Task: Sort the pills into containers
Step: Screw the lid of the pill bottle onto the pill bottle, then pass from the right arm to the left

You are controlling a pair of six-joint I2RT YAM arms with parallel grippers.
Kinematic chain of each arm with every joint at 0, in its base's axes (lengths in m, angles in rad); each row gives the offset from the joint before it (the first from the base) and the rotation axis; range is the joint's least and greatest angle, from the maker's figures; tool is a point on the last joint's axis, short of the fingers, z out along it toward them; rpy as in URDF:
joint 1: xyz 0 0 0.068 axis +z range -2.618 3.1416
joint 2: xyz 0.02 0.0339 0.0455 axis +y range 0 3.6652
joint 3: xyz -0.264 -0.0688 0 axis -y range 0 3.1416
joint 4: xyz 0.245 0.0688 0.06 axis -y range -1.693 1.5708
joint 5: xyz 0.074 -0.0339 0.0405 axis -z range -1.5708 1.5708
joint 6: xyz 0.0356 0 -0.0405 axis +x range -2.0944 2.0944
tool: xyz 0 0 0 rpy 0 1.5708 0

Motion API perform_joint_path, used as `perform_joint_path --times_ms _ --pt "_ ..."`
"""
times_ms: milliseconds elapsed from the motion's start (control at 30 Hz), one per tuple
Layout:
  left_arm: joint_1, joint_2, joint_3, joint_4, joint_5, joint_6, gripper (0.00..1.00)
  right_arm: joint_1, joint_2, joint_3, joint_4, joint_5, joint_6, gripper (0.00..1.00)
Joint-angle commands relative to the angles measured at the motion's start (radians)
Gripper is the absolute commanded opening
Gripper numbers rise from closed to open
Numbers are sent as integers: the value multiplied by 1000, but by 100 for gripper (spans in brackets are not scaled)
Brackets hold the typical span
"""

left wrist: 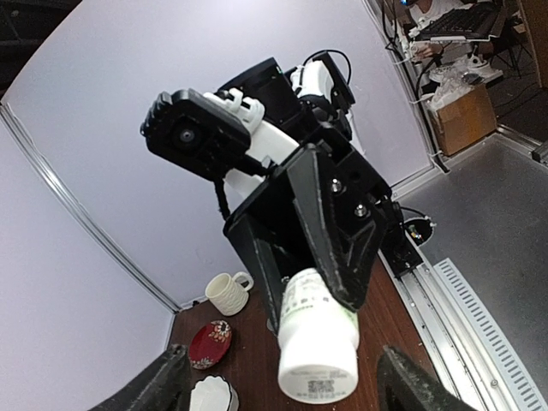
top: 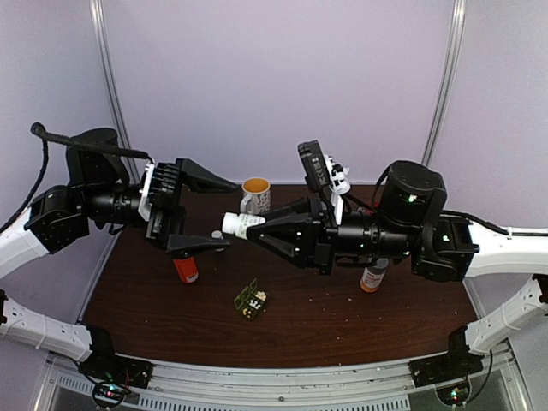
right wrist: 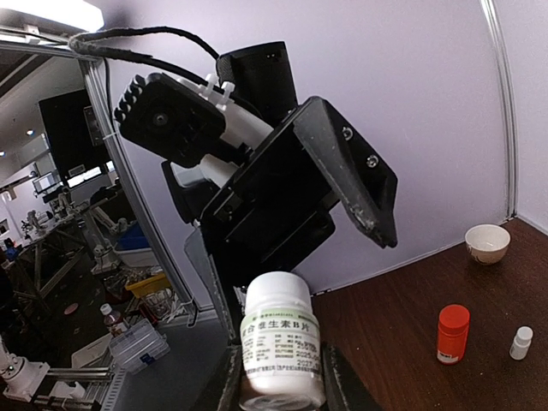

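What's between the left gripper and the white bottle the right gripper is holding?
Nothing visible. The left gripper is open, and the free end of the white bottle, clamped by the right gripper, sits between its fingers with bare air on both sides.

You are gripping a small white plastic bottle (top: 240, 225) in your right gripper (top: 255, 226); your left gripper (top: 228, 214) is facing it, jaws spread either side of its free end. The dark green rectangular plastic pill box (top: 251, 300) is lying on the brown table (top: 342, 321).
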Motion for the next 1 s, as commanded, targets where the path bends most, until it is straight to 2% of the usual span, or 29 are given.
perform_joint_path --times_ms 0,67,167,267,533,567,600,633,667,733,800,967 --pt "-4 4 19 -16 -18 67 75 -8 20 35 35 -22 27 0" --pt "-5 -1 11 -16 -4 77 72 -11 26 30 50 -24 38 0" --pt "-6 -7 10 -46 36 143 55 -13 35 30 68 -36 56 0" --pt "-6 -10 16 -58 6 138 51 -15 43 29 85 -49 72 0" --pt "-9 -24 5 -60 -24 136 25 -23 63 21 103 -58 97 1" --pt "-9 -27 7 -59 -30 133 24 -24 65 21 102 -57 99 1" --pt "-8 -29 7 -59 -36 129 30 -26 65 18 103 -59 101 1" --pt "-9 -30 7 -59 -39 127 42 -26 67 15 109 -61 103 1" --pt "-10 -32 6 -60 -40 126 49 -28 67 11 114 -63 106 1" --pt "-9 -40 1 -60 -38 138 56 -30 66 5 126 -66 113 1" --pt "-12 -50 -11 -54 -30 157 56 -30 65 2 131 -68 117 1" --pt "-14 -54 -20 -34 -28 144 41 -33 67 3 132 -74 118 1"
